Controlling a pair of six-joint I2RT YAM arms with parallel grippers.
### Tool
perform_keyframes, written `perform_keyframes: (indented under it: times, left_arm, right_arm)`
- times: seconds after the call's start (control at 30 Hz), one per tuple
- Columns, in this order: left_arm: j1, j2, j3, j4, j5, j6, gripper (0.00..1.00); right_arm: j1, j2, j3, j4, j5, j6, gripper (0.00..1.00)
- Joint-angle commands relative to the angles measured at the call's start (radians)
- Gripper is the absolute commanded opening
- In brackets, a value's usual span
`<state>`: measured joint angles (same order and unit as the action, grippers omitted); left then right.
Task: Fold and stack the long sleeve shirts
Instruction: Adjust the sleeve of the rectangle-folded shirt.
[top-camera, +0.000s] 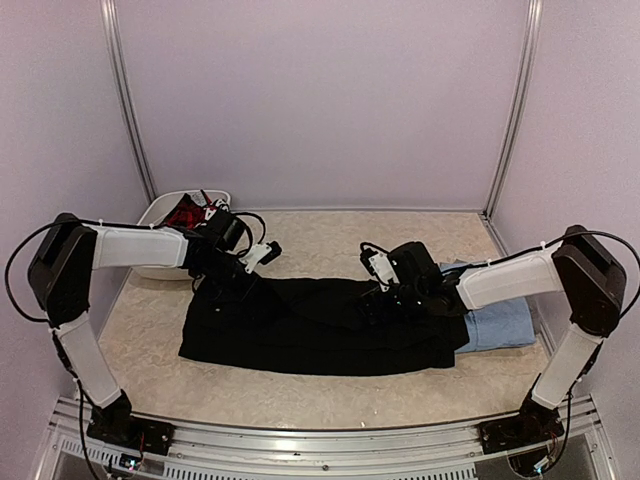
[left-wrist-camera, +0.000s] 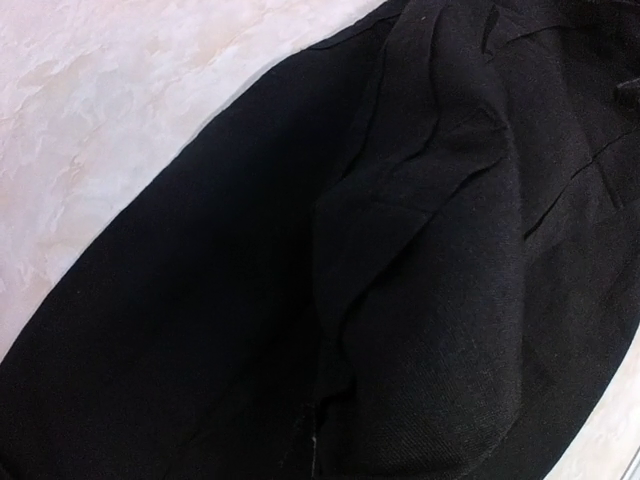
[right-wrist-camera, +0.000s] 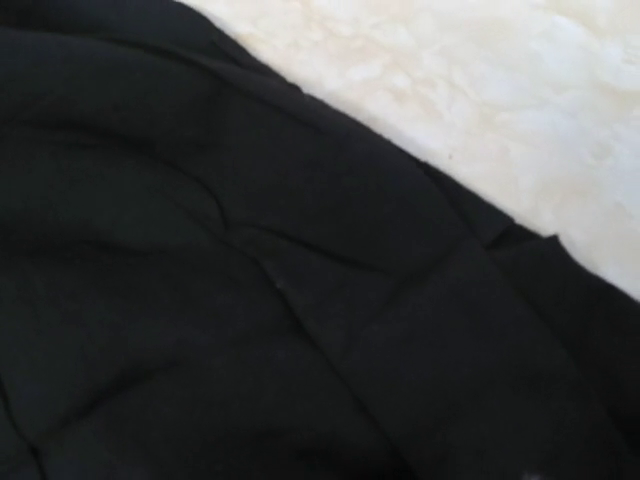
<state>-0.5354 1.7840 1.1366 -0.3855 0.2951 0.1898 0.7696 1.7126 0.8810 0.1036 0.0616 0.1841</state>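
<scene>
A black long sleeve shirt (top-camera: 320, 335) lies spread across the middle of the table in a long band. Its right end overlaps a folded light blue shirt (top-camera: 503, 327). My left gripper (top-camera: 232, 283) is down on the black shirt's far left edge, shut, and creases in the cloth (left-wrist-camera: 400, 250) run together at the bottom of the left wrist view. My right gripper (top-camera: 380, 303) rests on the shirt's far edge right of the middle. Black cloth (right-wrist-camera: 250, 300) fills the right wrist view, and no fingers show there.
A white bin (top-camera: 158, 213) holding a red and dark item (top-camera: 186, 212) stands at the back left, just behind my left arm. Pale walls and metal posts close in the table on three sides. Bare tabletop (top-camera: 330, 240) lies behind the shirt.
</scene>
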Motion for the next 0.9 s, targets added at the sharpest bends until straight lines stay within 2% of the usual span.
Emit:
perform_keyframes:
  times: [0.0, 0.17, 0.37, 0.53, 0.67, 0.87]
  left_arm:
    - [-0.034, -0.022, 0.066, -0.117, -0.115, 0.028, 0.0]
    - [-0.152, -0.122, 0.074, -0.127, -0.453, 0.057, 0.0]
    - [-0.227, -0.154, 0.075, -0.105, -0.817, 0.141, 0.0]
    - [-0.238, -0.131, 0.011, -0.016, -0.965, 0.269, 0.0]
    - [-0.239, -0.13, -0.109, 0.142, -1.086, 0.417, 0.0]
    - [-0.255, -0.157, -0.221, 0.367, -1.155, 0.569, 0.0]
  right_arm:
    - [0.006, -0.047, -0.013, 0.026, 0.019, -0.009, 0.83]
    - [0.005, -0.044, -0.011, 0.029, 0.017, -0.009, 0.83]
    - [0.006, -0.027, -0.005, 0.027, 0.013, -0.01, 0.83]
    - [0.005, -0.024, -0.005, 0.024, 0.022, -0.009, 0.83]
    - [0.006, -0.033, -0.014, 0.025, 0.035, -0.012, 0.83]
    - [0.006, -0.028, -0.017, 0.026, 0.042, -0.011, 0.83]
